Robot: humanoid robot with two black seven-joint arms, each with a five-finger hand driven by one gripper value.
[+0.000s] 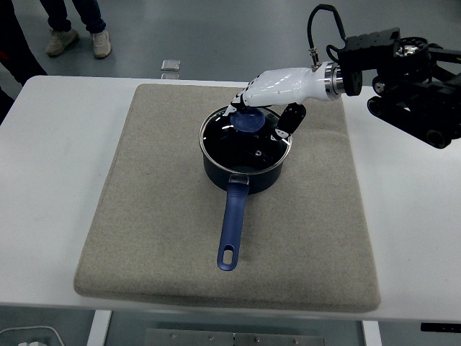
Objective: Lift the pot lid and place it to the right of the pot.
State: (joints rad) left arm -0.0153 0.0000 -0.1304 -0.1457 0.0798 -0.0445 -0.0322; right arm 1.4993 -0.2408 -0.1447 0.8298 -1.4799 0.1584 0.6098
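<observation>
reaching over the pot (241, 169), the right hand (270, 97) curls its fingers round the blue knob (251, 122) of the lid (245, 140), which sits on the pot; next, lift straight up, then carry right

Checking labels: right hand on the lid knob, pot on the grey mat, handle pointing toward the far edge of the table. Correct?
One error: in the head view the pot handle points toward the table's near edge. The rest holds: right hand at the lid knob, pot on the grey mat.
</observation>
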